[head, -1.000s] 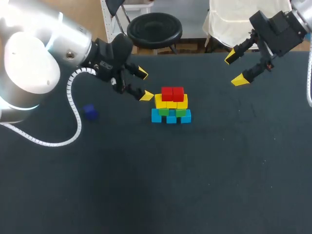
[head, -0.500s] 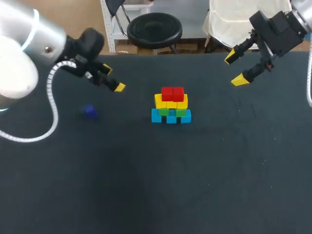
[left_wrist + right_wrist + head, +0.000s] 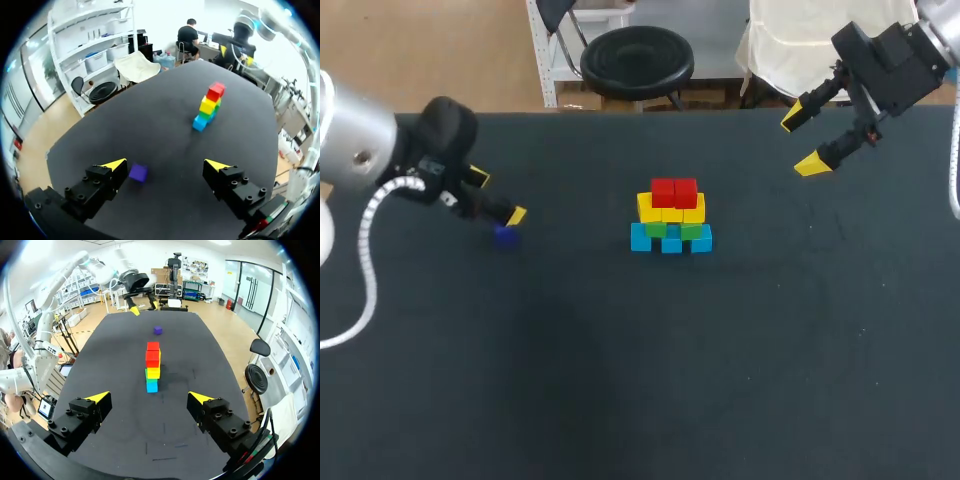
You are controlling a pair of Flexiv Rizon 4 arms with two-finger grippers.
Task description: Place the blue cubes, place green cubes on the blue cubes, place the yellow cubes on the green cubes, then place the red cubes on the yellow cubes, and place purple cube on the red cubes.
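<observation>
In the middle of the table stands a cube stack [image 3: 670, 215]: cyan-blue cubes [image 3: 670, 240] at the base, green ones [image 3: 672, 229] on them, then yellow [image 3: 670, 209], with red cubes [image 3: 674, 190] on top. A purple cube [image 3: 505, 235] lies alone on the table, well left of the stack. My left gripper [image 3: 497, 197] hovers open just above and behind it. In the left wrist view the purple cube [image 3: 138, 172] lies just ahead of the left gripper [image 3: 166, 165], close to one finger. My right gripper [image 3: 802, 141] hangs open at the back right, empty, and the stack [image 3: 152, 365] is well ahead of it.
The dark table [image 3: 720, 380] holds nothing else. Its back edge runs close behind both grippers.
My left arm has swung left, away from the stack, and come near the purple cube. The right arm and the stack have not moved.
</observation>
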